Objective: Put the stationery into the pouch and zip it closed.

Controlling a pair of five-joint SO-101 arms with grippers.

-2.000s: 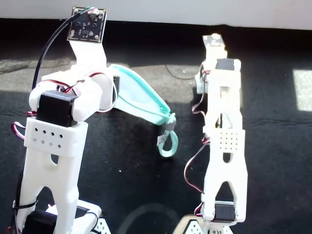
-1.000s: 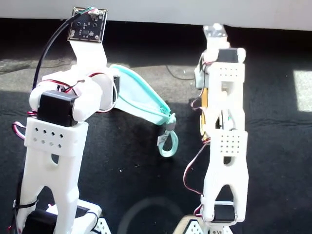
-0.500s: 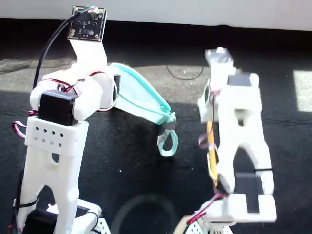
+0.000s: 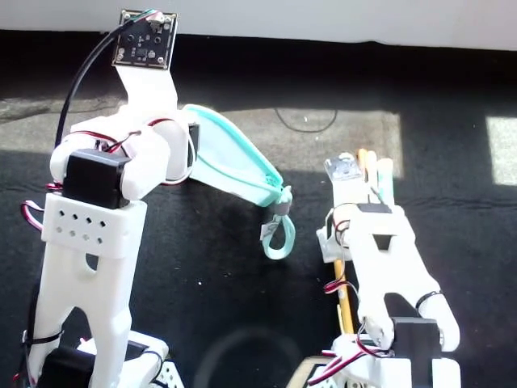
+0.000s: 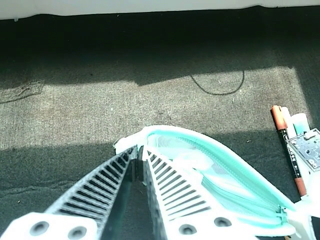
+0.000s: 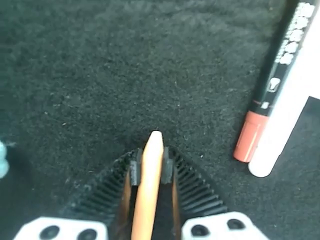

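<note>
My left gripper (image 5: pixel 136 150) is shut on the rim of the mint pouch (image 5: pixel 220 180), holding one end off the black mat. The pouch (image 4: pixel 234 166) gapes open, and its zip loop (image 4: pixel 279 236) hangs at the low end. An orange pencil (image 6: pixel 149 170) is clamped in my right gripper (image 6: pixel 150 156), its tip just above the mat. From above, the pencil (image 4: pixel 345 303) runs back under the right arm. Beside that gripper lie a black marker with a red cap (image 6: pixel 272 80) and a white pen (image 6: pixel 287 107). These pens (image 4: pixel 373 168) lie right of the pouch.
The black mat (image 4: pixel 210 275) has a bright sunlit band across its far half. A thin dark thread (image 5: pixel 220 87) curls on the lit part beyond the pouch. A white wall edge runs along the back.
The right arm has folded back from its far stretch toward the near side, carrying the pencil low, and the pens behind it have come into sight. The left arm and pouch have stayed put.
</note>
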